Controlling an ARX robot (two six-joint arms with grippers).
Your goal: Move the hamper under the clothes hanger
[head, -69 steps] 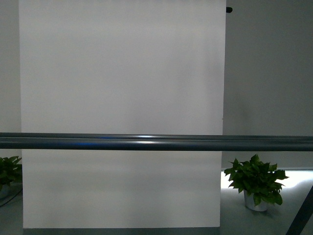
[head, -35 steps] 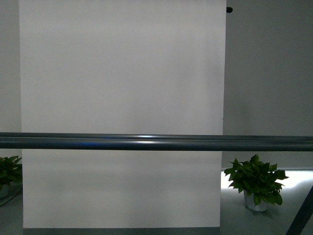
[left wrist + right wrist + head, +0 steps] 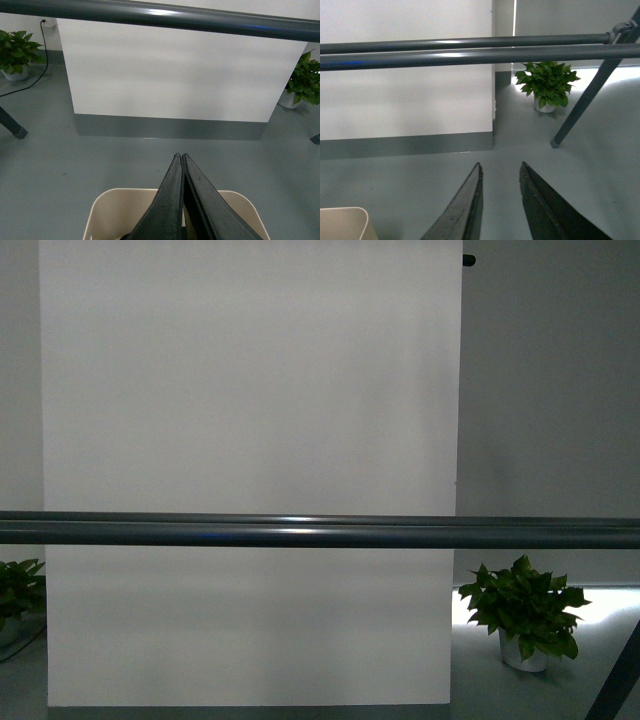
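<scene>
Left wrist view: left pincer [image 3: 182, 159] pressed closed, directly over hamper [image 3: 107, 210] far rim; hanger crossbar [image 3: 160, 16] ahead, running crosswise. Right pincer [image 3: 500, 170] parted, empty, hamper corner beside it. I'd push forward, left arm nearer.

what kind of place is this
Probably an indoor test or studio space, not a lived-in home: a plain white backdrop panel against grey walls, a bare grey floor, potted plants, plus a clothes hanger and a beige hamper.
</scene>
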